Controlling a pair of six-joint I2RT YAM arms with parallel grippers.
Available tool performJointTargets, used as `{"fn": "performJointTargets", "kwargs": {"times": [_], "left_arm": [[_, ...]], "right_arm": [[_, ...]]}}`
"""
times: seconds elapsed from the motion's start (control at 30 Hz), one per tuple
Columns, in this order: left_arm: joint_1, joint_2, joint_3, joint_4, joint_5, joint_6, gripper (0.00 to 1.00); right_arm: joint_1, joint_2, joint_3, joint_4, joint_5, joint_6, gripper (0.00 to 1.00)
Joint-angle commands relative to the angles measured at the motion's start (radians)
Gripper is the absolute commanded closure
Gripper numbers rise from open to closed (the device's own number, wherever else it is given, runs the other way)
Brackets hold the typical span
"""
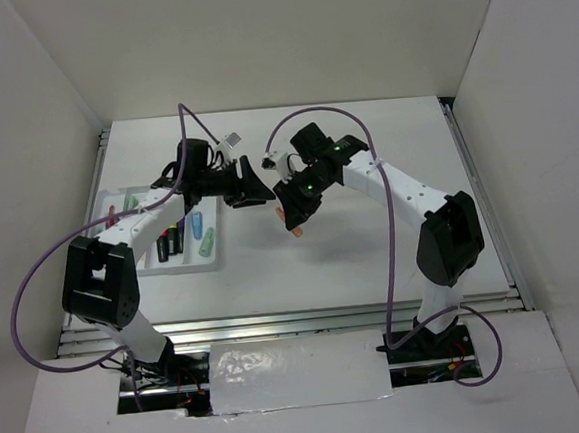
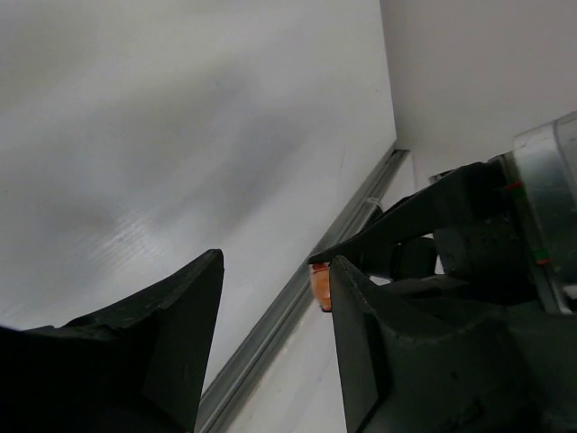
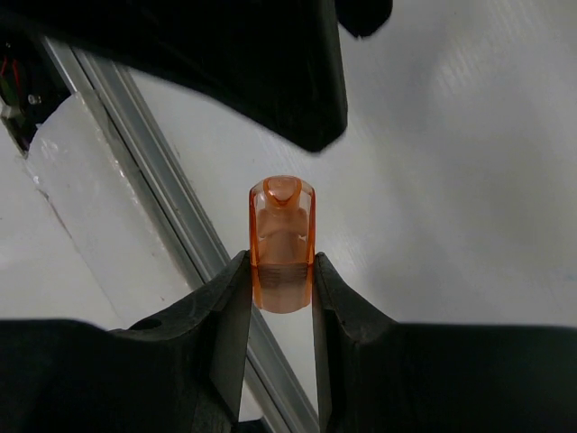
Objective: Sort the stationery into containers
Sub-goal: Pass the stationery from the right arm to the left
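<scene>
The right gripper (image 3: 282, 275) pinches a short translucent orange plastic highlighter (image 3: 282, 230) by its middle, with both ends sticking out. It is held over the middle of the white tabletop (image 1: 373, 260). The left gripper (image 2: 275, 271) stands spread and empty, just beside it. The shallow white plastic divided tray (image 1: 188, 268), well apart to the left, holds several markers (image 1: 168, 244).

Judgement: the highlighter is light, rigid, smooth-walled and likely slippery. It is best taken across the mid-barrel.

table (image 1: 373, 260): plain white top, soft even light
walls (image 1: 275, 37): white panels left, behind and right of the table
rail (image 1: 308, 320): metal, along the table's near edge
tape (image 1: 297, 371): shiny patch just past that edge
</scene>
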Motion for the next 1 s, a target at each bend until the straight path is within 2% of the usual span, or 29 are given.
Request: {"fn": "performJointTargets", "kwargs": {"times": [0.0,0.3,0.57,0.8,0.87,0.97], "left_arm": [[-0.015,0.008,-0.005,0.110,0.104,-0.086,0.38],[-0.028,-0.012,-0.100,0.182,0.129,-0.137,0.42],[-0.037,-0.009,-0.105,0.182,0.128,-0.133,0.47],[-0.037,-0.021,-0.135,0.190,0.120,-0.134,0.69],[-0.034,-0.029,-0.140,0.192,0.118,-0.128,0.78],[-0.007,-0.052,-0.154,0.167,0.108,-0.104,0.86]], "right_arm": [[0.027,0.035,0.073,0.037,0.013,0.027,1.00],[0.041,0.064,0.126,0.049,0.053,0.051,1.00],[0.046,0.081,0.171,0.052,0.056,0.078,1.00],[0.053,0.093,0.195,0.060,0.056,0.111,0.99],[0.055,0.096,0.205,0.054,0.059,0.111,0.89],[0.055,0.086,0.202,0.037,0.067,0.114,0.52]]}}
